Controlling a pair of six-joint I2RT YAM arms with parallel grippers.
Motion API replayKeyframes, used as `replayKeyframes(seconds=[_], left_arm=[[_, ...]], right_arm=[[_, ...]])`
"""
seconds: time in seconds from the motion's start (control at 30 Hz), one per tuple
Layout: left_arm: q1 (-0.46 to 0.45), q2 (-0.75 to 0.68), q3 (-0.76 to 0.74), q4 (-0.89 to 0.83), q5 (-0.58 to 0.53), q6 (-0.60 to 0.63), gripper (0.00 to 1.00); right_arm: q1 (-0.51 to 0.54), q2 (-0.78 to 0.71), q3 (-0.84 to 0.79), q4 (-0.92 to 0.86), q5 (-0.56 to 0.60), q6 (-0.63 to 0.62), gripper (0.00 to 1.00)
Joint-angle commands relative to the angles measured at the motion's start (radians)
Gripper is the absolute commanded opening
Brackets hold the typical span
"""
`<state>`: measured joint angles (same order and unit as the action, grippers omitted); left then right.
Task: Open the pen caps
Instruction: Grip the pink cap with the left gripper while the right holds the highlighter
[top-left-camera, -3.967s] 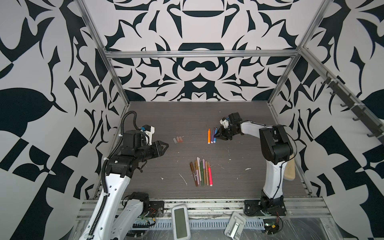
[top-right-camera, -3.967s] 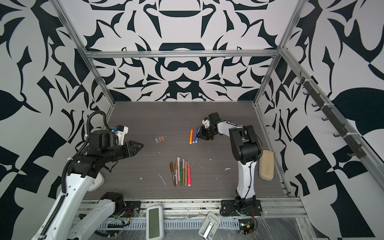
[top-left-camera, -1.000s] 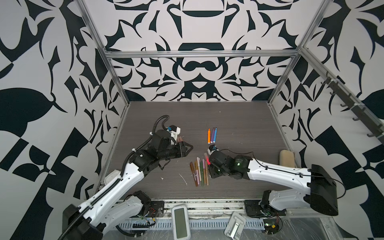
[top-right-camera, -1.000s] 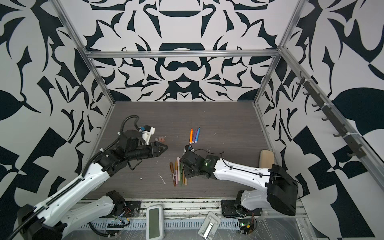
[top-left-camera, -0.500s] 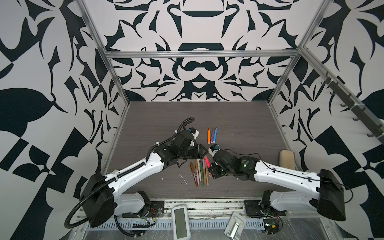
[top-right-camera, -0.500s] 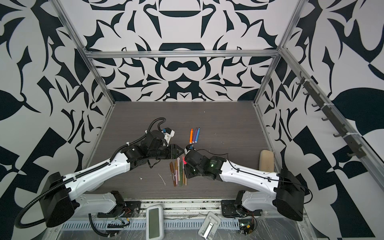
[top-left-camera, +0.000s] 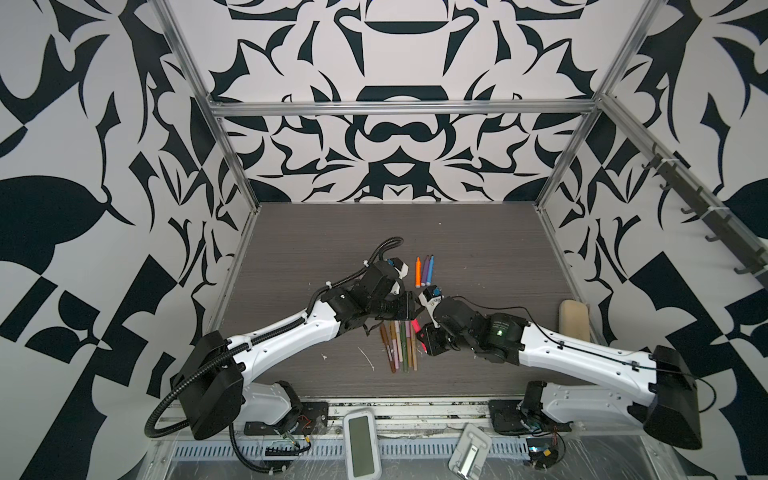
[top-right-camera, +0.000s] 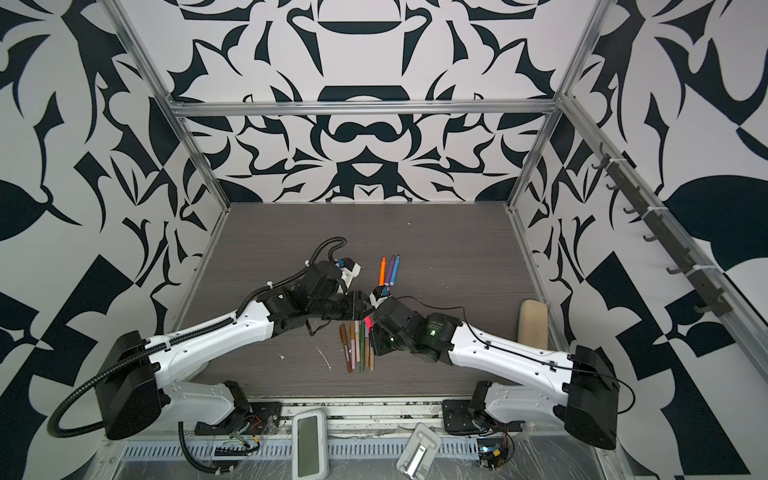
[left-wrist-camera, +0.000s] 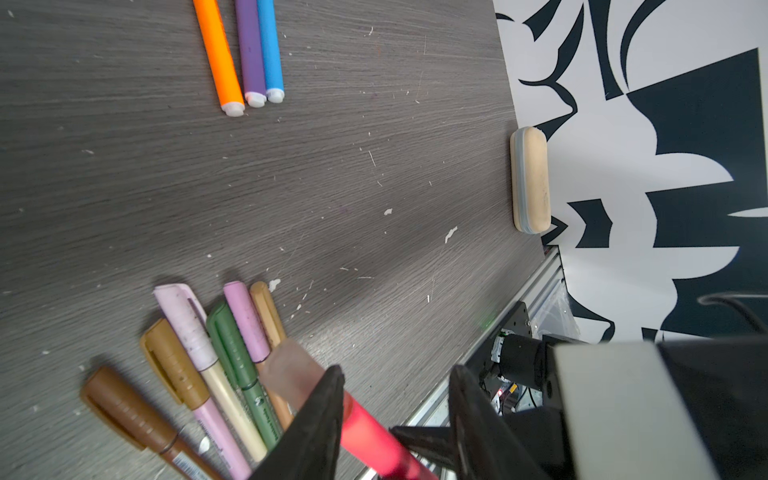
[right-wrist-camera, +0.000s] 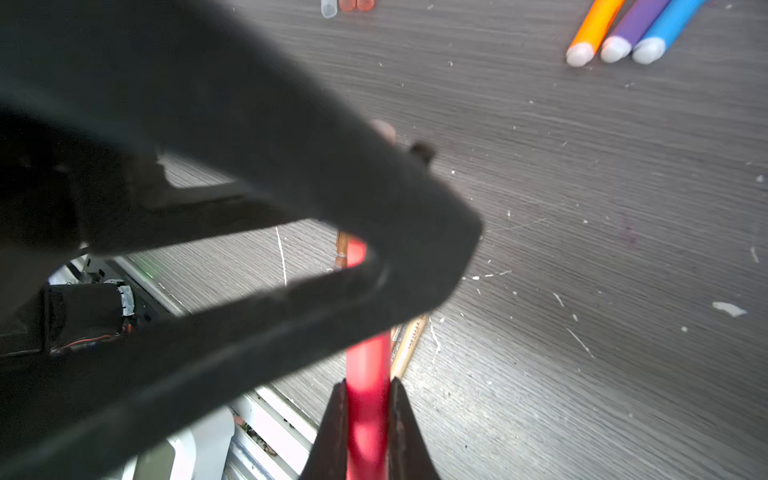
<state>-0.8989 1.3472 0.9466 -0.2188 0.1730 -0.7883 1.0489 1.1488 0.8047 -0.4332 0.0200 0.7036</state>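
1. in the left wrist view the pink-red pen (left-wrist-camera: 365, 432) runs out of frame, and the left gripper (left-wrist-camera: 397, 374) covers where its cap (left-wrist-camera: 291, 370) meets the barrel.
2. in the right wrist view that gripper is a blurred dark mass hiding most of pen and cap.
3. there, three small caps (right-wrist-camera: 349, 5) are cut by the frame edge.
4. in both top views the muted pens' (top-left-camera: 401, 353) (top-right-camera: 357, 353) 12 o'clock ends lie under the left gripper.
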Motion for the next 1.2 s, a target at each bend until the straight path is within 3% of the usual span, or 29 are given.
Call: replayKeyframes(seconds=[0.0, 0.3, 0.5, 0.7, 0.9, 1.07, 1.17], left_arm=[[-0.003, -0.01, 0.025, -0.068, -0.066, 0.003, 0.46], [-0.003, -0.017, 0.021, -0.099, -0.115, -0.015, 0.48], [-0.003, 0.006, 0.03, -0.097, -0.109, -0.02, 0.48], [-0.003, 0.017, 0.032, -0.09, -0.093, -0.022, 0.41], [-0.003, 0.021, 0.031, -0.09, -0.088, -0.023, 0.39], [-0.003, 0.023, 0.031, -0.079, -0.077, -0.023, 0.22], [-0.003, 0.023, 0.031, -0.073, -0.063, -0.023, 0.05]], right_arm=[[0.003, -0.043, -0.005, 0.004, 0.05, 0.004, 0.0], [0.003, -0.05, -0.02, 0.011, 0.054, 0.012, 0.0], [0.004, -0.038, -0.043, 0.112, -0.042, 0.009, 0.0], [0.005, -0.055, -0.05, 0.132, -0.035, 0.008, 0.0], [0.004, -0.06, -0.056, 0.165, -0.053, 0.007, 0.0], [0.004, -0.055, -0.062, 0.171, -0.055, 0.008, 0.0], [0.004, -0.061, -0.064, 0.167, -0.041, 0.012, 0.0]])
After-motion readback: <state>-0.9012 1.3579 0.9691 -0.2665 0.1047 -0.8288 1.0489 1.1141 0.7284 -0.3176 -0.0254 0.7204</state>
